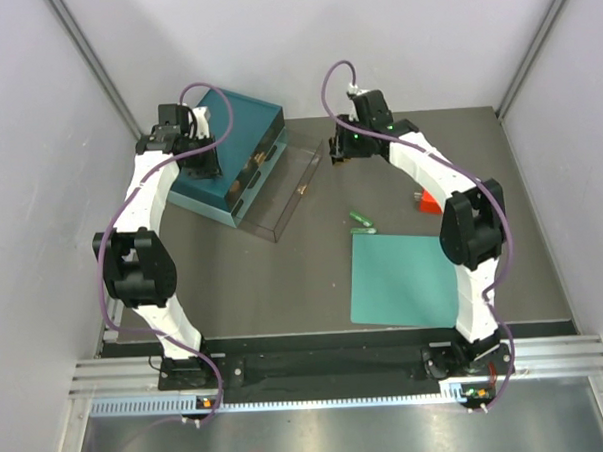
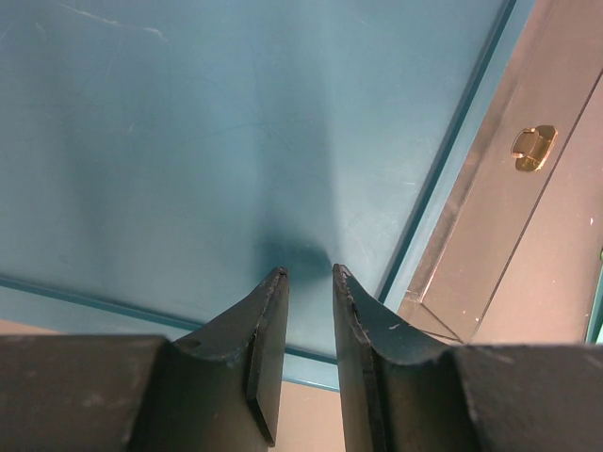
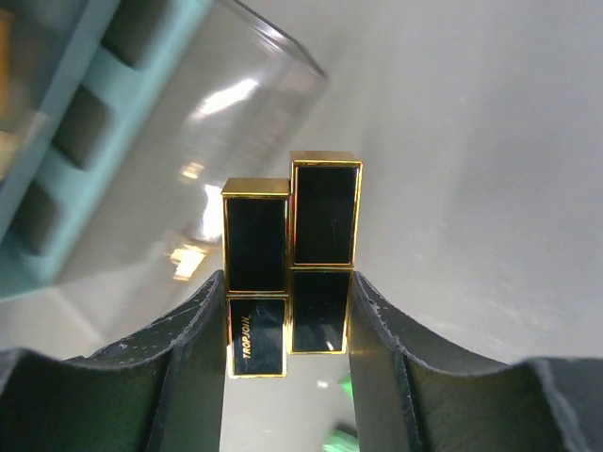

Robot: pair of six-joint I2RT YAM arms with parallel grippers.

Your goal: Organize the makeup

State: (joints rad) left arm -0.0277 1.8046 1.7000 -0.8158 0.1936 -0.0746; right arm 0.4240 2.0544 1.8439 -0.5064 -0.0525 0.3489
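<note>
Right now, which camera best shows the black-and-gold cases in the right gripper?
Right wrist: the two black-and-gold cases stand side by side between the fingers of the right gripper, lettering legible on one. Top external shows only that gripper beside the clear lid, the cases too small to tell. Left wrist shows the teal box, no cases.

left gripper tips close over teal box top, no room below, narrow gap between jaws | clear lid lies open beside box on right, bars low entry there | right gripper gap filled by two black-gold lipsticks | bare table between lid and teal mat passable | green tubes just beyond mat
</note>
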